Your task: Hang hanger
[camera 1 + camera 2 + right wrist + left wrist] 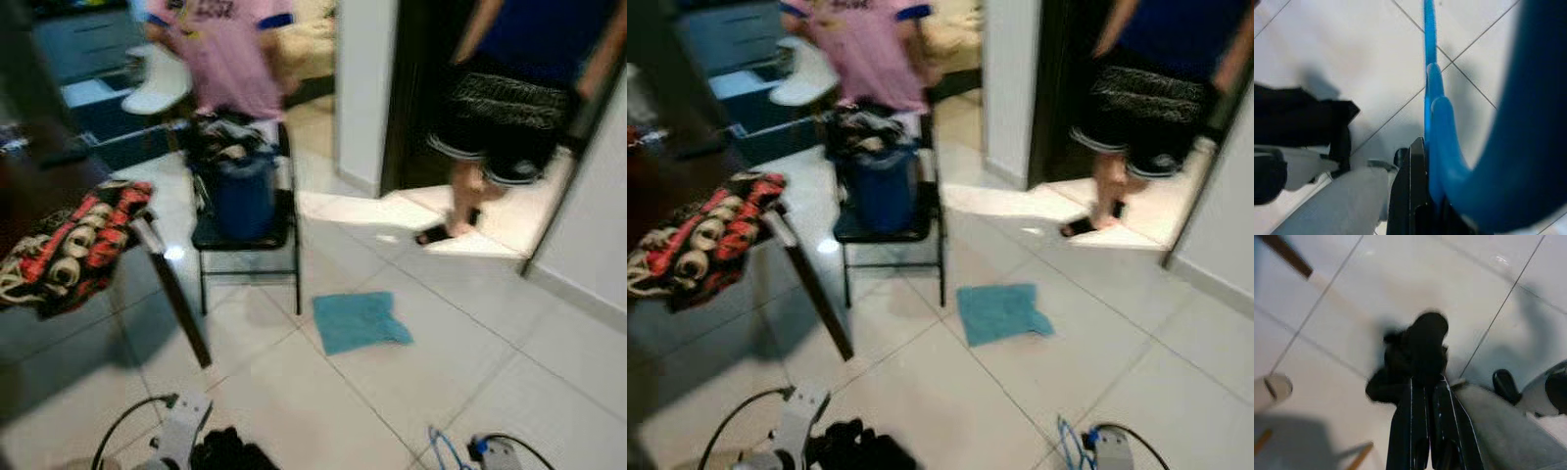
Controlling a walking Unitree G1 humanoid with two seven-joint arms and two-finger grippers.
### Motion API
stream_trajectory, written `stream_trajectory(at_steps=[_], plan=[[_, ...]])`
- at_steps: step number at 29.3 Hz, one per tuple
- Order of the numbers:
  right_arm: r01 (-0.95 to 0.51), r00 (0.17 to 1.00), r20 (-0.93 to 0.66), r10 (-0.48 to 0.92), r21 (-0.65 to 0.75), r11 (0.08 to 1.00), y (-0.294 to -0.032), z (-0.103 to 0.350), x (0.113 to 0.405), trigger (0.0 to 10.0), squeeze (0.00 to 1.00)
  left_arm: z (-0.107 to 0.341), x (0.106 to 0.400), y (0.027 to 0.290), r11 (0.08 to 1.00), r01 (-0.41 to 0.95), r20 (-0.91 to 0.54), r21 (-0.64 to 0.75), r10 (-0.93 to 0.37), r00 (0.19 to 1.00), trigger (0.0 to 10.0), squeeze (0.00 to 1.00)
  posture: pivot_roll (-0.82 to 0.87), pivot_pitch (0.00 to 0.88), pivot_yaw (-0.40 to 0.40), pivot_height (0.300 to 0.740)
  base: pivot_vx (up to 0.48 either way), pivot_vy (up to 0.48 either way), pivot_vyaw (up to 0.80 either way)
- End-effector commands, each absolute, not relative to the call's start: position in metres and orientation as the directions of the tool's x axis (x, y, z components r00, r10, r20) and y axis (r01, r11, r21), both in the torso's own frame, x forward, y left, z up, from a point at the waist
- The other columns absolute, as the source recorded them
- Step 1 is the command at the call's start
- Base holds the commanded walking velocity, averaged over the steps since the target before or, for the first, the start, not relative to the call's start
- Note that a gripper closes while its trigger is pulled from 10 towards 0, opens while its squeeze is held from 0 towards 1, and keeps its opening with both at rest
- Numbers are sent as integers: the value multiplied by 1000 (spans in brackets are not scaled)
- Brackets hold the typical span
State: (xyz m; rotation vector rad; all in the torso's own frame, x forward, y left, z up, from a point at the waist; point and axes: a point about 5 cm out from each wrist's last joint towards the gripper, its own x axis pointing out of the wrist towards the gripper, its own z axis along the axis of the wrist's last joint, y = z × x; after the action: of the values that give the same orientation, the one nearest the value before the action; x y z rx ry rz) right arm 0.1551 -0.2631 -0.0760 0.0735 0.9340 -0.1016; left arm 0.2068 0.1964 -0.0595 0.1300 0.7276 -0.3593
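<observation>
A blue plastic hanger (1437, 112) is clamped in my right gripper (1425, 147), which is shut on it; the hanger's thick curve runs close past the wrist camera. From the head, a bit of the blue hanger (440, 449) shows by my right arm (498, 454) at the bottom edge. My left gripper (1426, 382) is shut on a dark black cloth (1418, 352) that hangs over the white tiles. The same black cloth (229, 452) sits low beside my left arm (183, 425).
A black folding chair (247, 235) ahead carries a blue bin of clothes (242, 191). A teal cloth (359, 320) lies on the tiles. On the left stands a dark table (162, 259) with a red patterned cloth (73, 245). One person (230, 49) stands behind the chair, another (509, 108) in the doorway.
</observation>
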Motion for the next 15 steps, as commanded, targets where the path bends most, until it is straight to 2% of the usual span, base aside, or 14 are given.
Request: stream_trajectory(at_steps=[1, 6, 12, 13, 14, 15], plan=[[150, 622, -781, -62, 41, 988, -262, -76, 155, 10000, 0, -55, 212, 196, 929, 370, -639, 1, -284, 715, 10000, 0, 3, 10, 14, 740, 0, 0, 0], [150, 694, -717, -64, 57, 987, -262, -70, 161, 10000, 0, -52, 213, 197, 954, 297, -580, -40, -264, 771, 10000, 0, -9, 12, 18, 740, 0, 0, 0], [160, 743, -665, -67, 80, 984, -262, -66, 164, 10000, 0, -48, 214, 196, 954, 293, -521, -58, -279, 807, 10000, 0, -14, 15, 28, 740, 0, 0, 0], [112, 851, -524, -33, 119, 986, -273, -34, 212, 10000, 0, -45, 215, 196, 956, 291, -496, -46, -275, 824, 10000, 0, -14, 15, 28, 740, 0, 0, 0], [112, 851, -524, -33, 119, 986, -273, -34, 212, 10000, 0, -45, 215, 196, 956, 291, -496, -46, -275, 824, 10000, 0, -14, 15, 28, 740, 0, 0, 0], [78, 889, -458, -21, 106, 991, -280, -14, 234, 10000, 0, -45, 216, 197, 958, 283, -485, -45, -268, 832, 10000, 0, -14, 15, 28, 740, 0, 0, 0]])
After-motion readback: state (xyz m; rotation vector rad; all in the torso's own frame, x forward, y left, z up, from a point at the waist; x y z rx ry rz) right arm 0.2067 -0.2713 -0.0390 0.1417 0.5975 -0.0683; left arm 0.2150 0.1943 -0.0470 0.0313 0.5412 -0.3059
